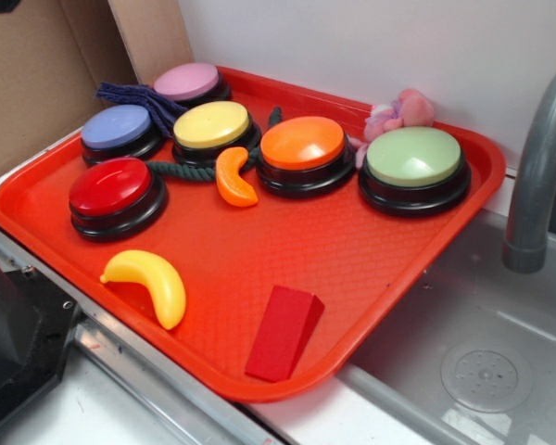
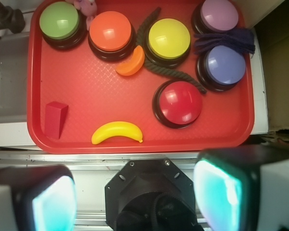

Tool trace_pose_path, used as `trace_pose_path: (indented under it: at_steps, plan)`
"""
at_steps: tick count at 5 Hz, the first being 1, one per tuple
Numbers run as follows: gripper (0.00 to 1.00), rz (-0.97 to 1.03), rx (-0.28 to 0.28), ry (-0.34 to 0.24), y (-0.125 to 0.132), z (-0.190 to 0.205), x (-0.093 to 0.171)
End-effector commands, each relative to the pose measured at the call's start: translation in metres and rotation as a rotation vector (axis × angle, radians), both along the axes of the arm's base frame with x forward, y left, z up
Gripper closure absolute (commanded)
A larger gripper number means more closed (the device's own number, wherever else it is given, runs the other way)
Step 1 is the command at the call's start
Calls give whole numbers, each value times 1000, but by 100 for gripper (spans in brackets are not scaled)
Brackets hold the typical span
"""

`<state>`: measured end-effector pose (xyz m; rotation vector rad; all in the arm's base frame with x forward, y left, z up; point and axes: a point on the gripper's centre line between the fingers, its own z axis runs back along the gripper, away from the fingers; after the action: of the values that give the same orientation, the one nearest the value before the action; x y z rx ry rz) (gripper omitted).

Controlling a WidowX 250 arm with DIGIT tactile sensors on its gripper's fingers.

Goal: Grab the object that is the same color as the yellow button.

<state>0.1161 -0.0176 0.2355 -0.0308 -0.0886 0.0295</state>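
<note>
A glossy yellow toy banana (image 1: 150,282) (image 2: 116,132) lies on the red tray (image 1: 352,260) (image 2: 86,86) near its front edge. The yellow button (image 1: 212,126) (image 2: 169,39) stands in the back row between the orange-topped and blue-topped buttons. In the wrist view my gripper (image 2: 135,197) is high above the counter, off the tray's near side, open with nothing between its fingers (image 2: 53,204). The banana lies well ahead of it. The exterior view does not show the gripper.
Other buttons on the tray: red (image 1: 110,188), blue (image 1: 117,127), pink (image 1: 186,82), orange (image 1: 302,143), green (image 1: 413,157). An orange slice toy (image 1: 233,178), a red wedge block (image 1: 283,332), a dark rope (image 1: 181,171), a purple cloth (image 1: 134,95). Sink basin (image 1: 482,352) and faucet (image 1: 537,167) at right. The robot base (image 2: 151,195) sits below the gripper.
</note>
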Motion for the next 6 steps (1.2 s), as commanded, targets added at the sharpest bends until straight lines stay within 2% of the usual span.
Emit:
trace_pose_path:
  at_steps: [1, 2, 4, 6]
  plan:
    - [0, 0, 0, 0, 0, 0, 0]
    - [0, -204, 10, 21, -11, -14, 10]
    - [0, -641, -63, 69, -18, -56, 22]
    - [0, -1002, -148, 81, -5, -135, 30]
